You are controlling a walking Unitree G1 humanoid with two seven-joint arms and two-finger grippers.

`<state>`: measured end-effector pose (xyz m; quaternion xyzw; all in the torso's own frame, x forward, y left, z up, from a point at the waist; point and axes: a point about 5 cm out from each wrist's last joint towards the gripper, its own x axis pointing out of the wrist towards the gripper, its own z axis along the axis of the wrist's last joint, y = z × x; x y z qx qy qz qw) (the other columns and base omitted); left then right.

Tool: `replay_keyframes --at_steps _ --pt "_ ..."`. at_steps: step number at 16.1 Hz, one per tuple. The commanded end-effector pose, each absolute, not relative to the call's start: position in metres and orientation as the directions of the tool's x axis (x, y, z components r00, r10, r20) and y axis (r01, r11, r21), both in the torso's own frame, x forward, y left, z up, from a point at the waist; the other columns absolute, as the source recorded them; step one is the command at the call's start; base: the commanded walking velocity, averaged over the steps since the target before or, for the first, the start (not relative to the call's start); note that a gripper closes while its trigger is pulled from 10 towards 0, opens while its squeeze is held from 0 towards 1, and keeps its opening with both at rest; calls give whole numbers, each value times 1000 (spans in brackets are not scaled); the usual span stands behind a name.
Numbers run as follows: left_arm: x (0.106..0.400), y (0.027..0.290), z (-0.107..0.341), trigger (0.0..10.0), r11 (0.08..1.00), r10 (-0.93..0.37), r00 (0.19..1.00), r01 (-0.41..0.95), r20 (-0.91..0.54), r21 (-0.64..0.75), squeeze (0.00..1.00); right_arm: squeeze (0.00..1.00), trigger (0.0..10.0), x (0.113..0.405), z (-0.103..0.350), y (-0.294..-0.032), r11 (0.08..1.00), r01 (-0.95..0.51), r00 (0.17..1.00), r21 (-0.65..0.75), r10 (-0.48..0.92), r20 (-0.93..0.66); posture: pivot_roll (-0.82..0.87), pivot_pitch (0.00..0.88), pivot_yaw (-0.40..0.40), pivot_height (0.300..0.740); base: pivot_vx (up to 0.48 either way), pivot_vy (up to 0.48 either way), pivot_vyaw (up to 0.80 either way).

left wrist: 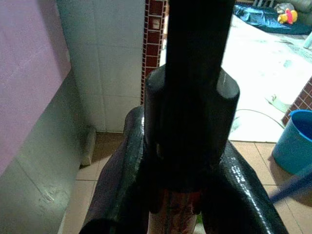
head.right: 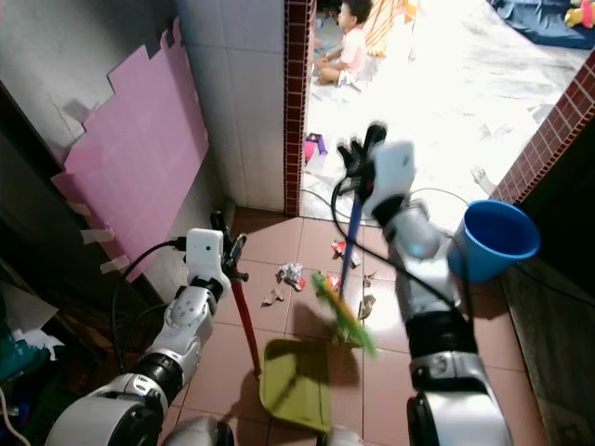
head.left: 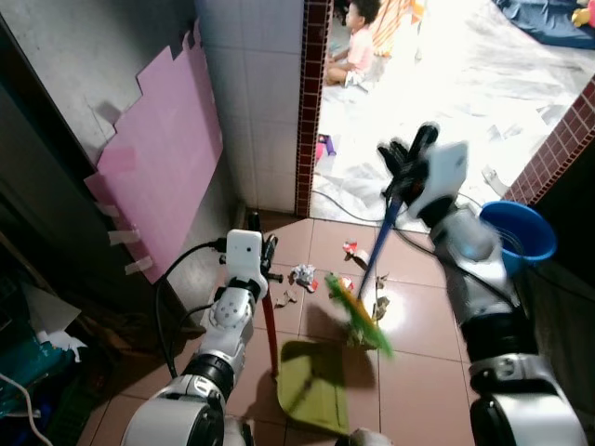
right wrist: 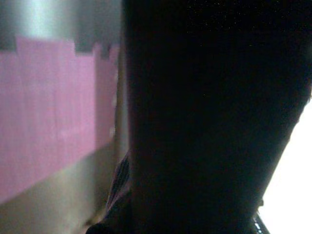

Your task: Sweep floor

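Sweeping is midway: right gripper (head.left: 402,160) clenches the blue broom (head.left: 372,269), left gripper (head.left: 267,255) clenches the green dustpan (head.left: 316,386) handle, and litter (head.left: 303,275) lies just beyond the pan.

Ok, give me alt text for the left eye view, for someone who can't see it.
The robot's right hand holds a blue-handled broom over scattered litter on a tiled floor, while its left hand holds a green dustpan by its red handle. A blue bucket stands nearby; a child sits beyond the doorway.
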<state>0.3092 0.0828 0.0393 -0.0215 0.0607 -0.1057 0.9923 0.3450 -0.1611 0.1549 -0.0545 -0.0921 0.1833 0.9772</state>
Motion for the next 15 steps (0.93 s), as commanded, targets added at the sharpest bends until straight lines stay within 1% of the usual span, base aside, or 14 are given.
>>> replay_keyframes --at_steps 1,2,3,5,7,9,12,15 --pt "309 83 39 10000 972 -233 964 230 -126 -42 0 0 10000 345 154 -156 923 -357 908 -143 379 178 -37 0 25 740 0 0 0" --pt "309 83 39 10000 971 -239 963 235 -126 -40 0 0 10000 343 146 -153 922 -367 911 -127 384 154 -35 0 25 740 0 0 0" --pt "310 85 40 10000 972 -235 963 236 -131 -9 0 0 10000 338 129 -146 913 -390 910 -117 402 101 -35 0 25 740 0 0 0" --pt "311 90 40 10000 974 -220 967 225 -129 27 0 0 10000 333 118 -137 894 -438 894 -95 444 61 -32 0 27 740 0 0 0" --pt "309 104 37 10000 985 -156 979 164 -135 55 0 0 10000 331 119 -128 867 -498 866 18 497 53 -32 0 27 740 0 0 0" --pt "307 112 31 10000 994 -93 980 101 -174 36 0 0 10000 332 136 -120 833 -547 835 82 537 116 -32 0 27 740 0 0 0" --pt "308 110 31 10000 995 -84 980 92 -181 38 0 0 10000 340 165 -120 828 -546 830 124 515 215 -36 0 23 740 0 0 0" --pt "308 106 30 10000 993 -94 978 106 -188 56 0 0 10000 346 195 -132 858 -513 825 23 485 289 -42 0 24 740 0 0 0"
